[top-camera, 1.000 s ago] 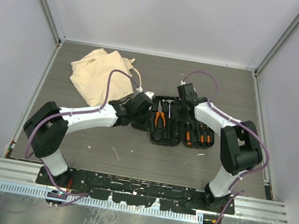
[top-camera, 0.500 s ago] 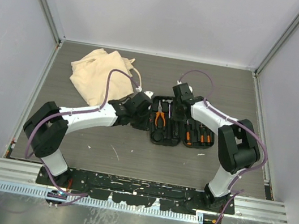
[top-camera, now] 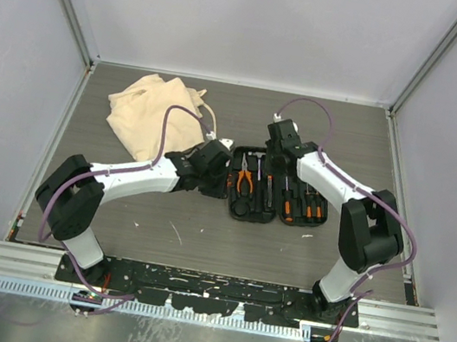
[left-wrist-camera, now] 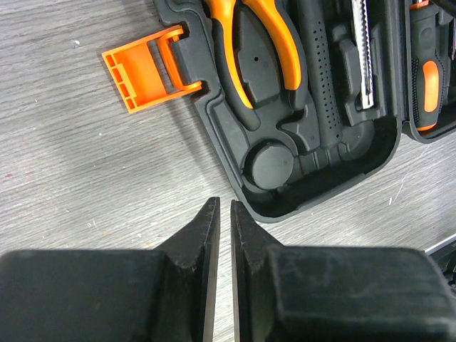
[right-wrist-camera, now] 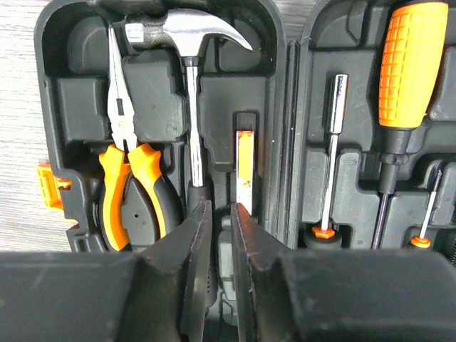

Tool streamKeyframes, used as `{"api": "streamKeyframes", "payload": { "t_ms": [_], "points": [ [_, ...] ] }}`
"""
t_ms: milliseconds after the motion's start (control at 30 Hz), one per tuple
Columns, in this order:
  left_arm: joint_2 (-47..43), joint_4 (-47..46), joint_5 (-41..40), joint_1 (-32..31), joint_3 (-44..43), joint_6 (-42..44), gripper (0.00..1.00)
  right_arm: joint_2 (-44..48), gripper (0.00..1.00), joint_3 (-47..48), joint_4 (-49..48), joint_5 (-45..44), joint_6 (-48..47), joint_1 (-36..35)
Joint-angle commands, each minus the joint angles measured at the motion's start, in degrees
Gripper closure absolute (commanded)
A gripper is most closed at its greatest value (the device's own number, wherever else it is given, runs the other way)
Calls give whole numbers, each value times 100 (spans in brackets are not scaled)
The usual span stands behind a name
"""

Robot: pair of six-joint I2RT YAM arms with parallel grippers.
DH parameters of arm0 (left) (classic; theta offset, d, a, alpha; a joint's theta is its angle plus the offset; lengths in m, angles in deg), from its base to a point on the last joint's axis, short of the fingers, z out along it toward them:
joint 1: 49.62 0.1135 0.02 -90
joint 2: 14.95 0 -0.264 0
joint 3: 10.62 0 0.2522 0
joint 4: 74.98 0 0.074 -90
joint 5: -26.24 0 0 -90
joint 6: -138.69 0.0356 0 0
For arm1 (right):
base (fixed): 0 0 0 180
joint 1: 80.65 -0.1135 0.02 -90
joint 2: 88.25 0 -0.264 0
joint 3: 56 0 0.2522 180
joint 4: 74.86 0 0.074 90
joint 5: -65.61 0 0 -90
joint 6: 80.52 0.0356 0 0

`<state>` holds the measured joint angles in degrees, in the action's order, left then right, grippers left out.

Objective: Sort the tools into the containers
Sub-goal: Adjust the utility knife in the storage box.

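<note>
Open case (top-camera: 243, 212) on counter (top-camera: 200, 236), bag (top-camera: 147, 109) far-left. Hammer (right-wrist-camera: 191, 128), pliers (right-wrist-camera: 125, 153), screwdrivers (right-wrist-camera: 412, 64) seated in case. Right jaws almost together, empty, over hammer handle. Left jaws almost together, empty, beside case corner. Risk: narrow jaws jab hammer instead of gripping; left jaws shove case.

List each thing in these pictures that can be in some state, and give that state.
case, open, lying flat on the table.
latch, swung out, undone.
pliers, closed, seated in the case's left half.
hammer, seated in its slot beside the pliers.
screwdrivers, seated in the right half.
bag, slumped on the table, apart from the case.
left fingers, almost closed, empty.
right fingers, almost closed, empty, over the hammer's handle.
</note>
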<state>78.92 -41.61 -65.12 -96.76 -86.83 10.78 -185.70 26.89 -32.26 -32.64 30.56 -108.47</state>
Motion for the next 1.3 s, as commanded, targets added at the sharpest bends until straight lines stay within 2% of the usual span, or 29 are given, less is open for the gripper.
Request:
{"api": "streamKeyframes", "payload": {
  "t_ms": [0, 500, 900, 1133, 1267],
  "points": [
    [-134, -27, -70, 32, -135, 72, 88, -29, 77, 153, 25, -80, 8, -14],
    [42, -36, 68, 32, -293, 78, 89, -389, 81, 116, 172, 8, -52, -17],
    [79, -17, 58, 34, -328, 100, 90, -633, 91, 95, 416, -139, -21, -22],
    [81, -19, 36, 44, -327, 91, 91, -827, 99, -462, 407, 129, 103, -43],
    [70, -8, 15, 49, -315, 65, 91, -950, 100, -981, 232, 201, 286, -135]
  ]
}}
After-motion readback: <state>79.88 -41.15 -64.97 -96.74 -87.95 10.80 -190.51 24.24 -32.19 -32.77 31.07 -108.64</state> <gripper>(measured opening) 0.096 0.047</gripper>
